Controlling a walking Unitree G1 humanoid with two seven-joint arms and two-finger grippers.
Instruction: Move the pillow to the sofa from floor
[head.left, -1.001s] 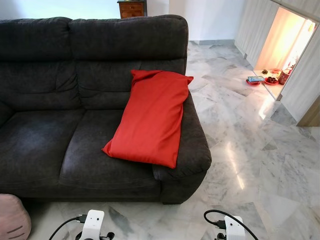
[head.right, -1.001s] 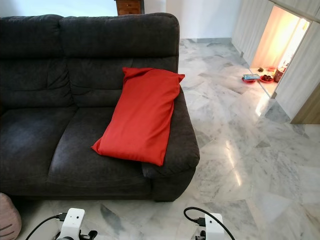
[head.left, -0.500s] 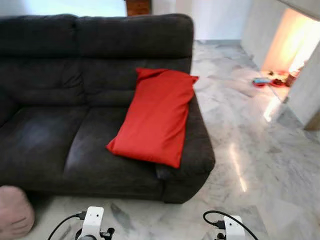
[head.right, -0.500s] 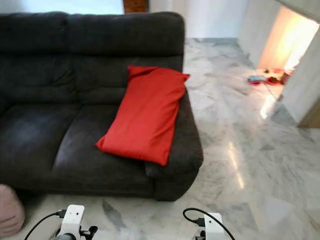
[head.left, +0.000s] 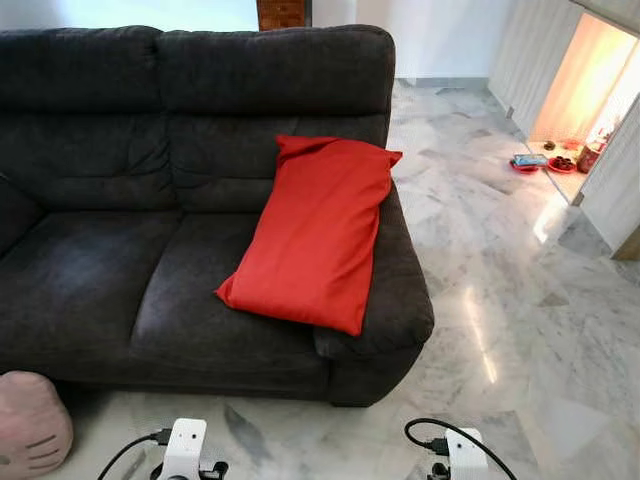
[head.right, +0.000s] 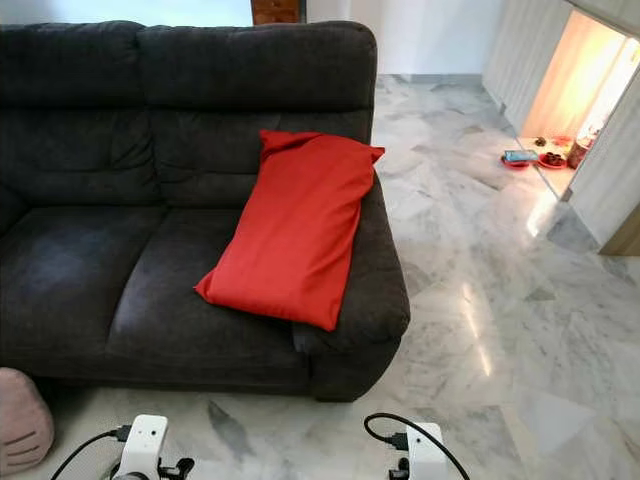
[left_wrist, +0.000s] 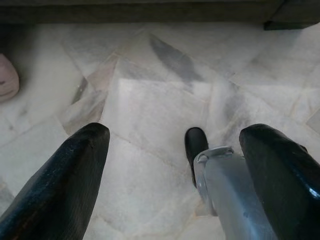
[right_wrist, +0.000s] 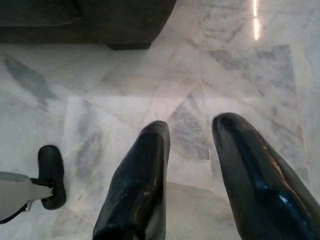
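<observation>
The red pillow (head.left: 318, 232) lies on the right seat of the dark grey sofa (head.left: 90, 270), tilted against the backrest and the right armrest. Nothing touches it. Both my arms hang low in front of the sofa, with the left arm (head.left: 185, 448) and right arm (head.left: 462, 455) at the bottom edge of the eye views. In the left wrist view my left gripper (left_wrist: 175, 135) is open wide above the marble floor, with nothing between its fingers. My right gripper (right_wrist: 192, 125) is also open over the floor and holds nothing.
A pink plush cushion (head.left: 30, 428) sits on the floor at the sofa's front left corner. Glossy marble floor (head.left: 520, 300) spreads to the right, towards a lit alcove with small dishes (head.left: 530, 160). A wooden cabinet (head.left: 283, 12) stands behind the sofa. My foot (left_wrist: 195, 145) is on the floor below.
The camera has shifted a little, so the sofa sits further right in the picture and more of the pink cushion shows. The pillow stays where it was.
</observation>
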